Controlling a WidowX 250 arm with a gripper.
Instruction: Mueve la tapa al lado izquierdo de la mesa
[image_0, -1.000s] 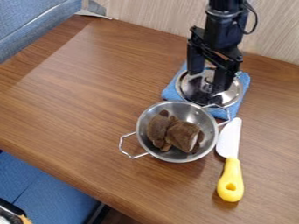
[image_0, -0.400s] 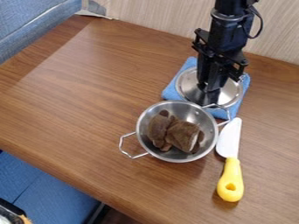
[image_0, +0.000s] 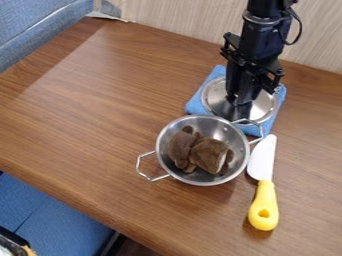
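- Because the metal lid (image_0: 265, 106) is to go to the worktop's left side, the step in hand looks like securing the grasp before the lift.
- The hand (image_0: 239, 102) is at the lid's middle, its fingers close together and, by my judgement, clamped on the lid's knob, which they hide.
- The lid lies on the blue cloth (image_0: 194, 105), at the far right of the worktop (image_0: 100, 105), just beyond the steel pot (image_0: 222, 131).
- Next comes a straight lift, high enough to free the lid's rim from the cloth and the pot's nearby handle (image_0: 258, 131).
- After that, a level carry left and a gentle lowering onto the bare wood should do.
- A loose grip could let the lid tilt or slip, or the cloth might drag along.
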